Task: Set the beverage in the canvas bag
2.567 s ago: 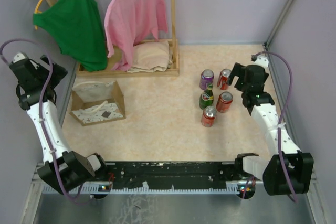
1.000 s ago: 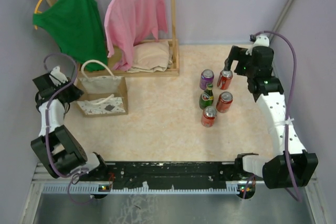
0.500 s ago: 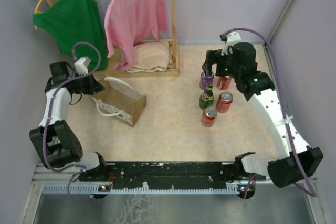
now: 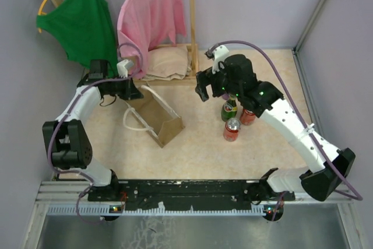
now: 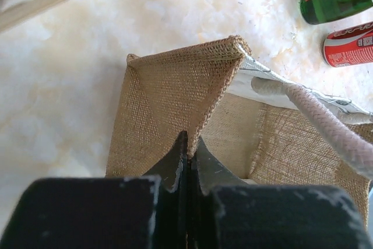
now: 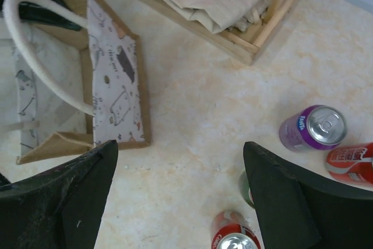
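The tan canvas bag (image 4: 158, 118) stands tilted left of the table's middle, mouth open, its white printed lining (image 6: 113, 94) and a cord handle (image 6: 41, 68) showing. My left gripper (image 4: 132, 89) is shut on the bag's woven rim (image 5: 198, 94), the edge pinched between the two black fingers. Several beverages stand to the right: a green bottle (image 4: 229, 109), a red can (image 4: 232, 128), a second red can (image 4: 248, 116) and a purple can (image 6: 313, 127). My right gripper (image 6: 180, 155) hovers open and empty over bare table between the bag and the cans.
A wooden rack base (image 4: 193, 68) at the back holds a folded beige cloth (image 4: 167, 62). A green top (image 4: 81, 21) and a pink top (image 4: 150, 16) hang above it. Grey walls close in on the left, back and right.
My left gripper has pulled the bag to the right, toward the table's middle, tilting it. My right arm has swung left from above the cans toward the bag, still empty.
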`<state>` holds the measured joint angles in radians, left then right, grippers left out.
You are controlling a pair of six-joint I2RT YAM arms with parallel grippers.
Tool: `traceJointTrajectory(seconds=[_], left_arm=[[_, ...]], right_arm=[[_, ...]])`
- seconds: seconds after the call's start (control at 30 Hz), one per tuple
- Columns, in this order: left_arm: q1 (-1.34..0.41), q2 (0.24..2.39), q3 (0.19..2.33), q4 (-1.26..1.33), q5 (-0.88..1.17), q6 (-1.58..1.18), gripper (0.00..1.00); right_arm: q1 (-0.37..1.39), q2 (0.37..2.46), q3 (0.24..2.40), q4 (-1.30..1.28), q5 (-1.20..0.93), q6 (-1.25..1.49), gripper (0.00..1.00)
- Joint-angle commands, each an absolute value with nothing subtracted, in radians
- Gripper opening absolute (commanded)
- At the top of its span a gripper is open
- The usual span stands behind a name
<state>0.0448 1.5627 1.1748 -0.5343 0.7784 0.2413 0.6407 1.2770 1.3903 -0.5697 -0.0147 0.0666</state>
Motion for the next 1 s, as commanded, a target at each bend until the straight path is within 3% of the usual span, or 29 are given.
traceJointTrajectory(seconds=[0.0, 0.4, 0.97], left_arm=[[-0.035, 1.615, 1.267, -0.468, 0.806, 0.212, 0.0], [-0.188, 1.774, 1.421, -0.466, 0.852, 0.213, 0.0], [-0.308, 1.823, 1.472, -0.502, 0.945, 0.199, 0.0]], right_arm=[[0.726, 1.281, 1.438, -0.545, 0.04, 0.058, 0.89], [0.89, 1.298, 1.288, -0.385, 0.256, 0.113, 0.89], [0.904, 1.432, 1.144, -0.238, 0.384, 0.071, 0.89]])
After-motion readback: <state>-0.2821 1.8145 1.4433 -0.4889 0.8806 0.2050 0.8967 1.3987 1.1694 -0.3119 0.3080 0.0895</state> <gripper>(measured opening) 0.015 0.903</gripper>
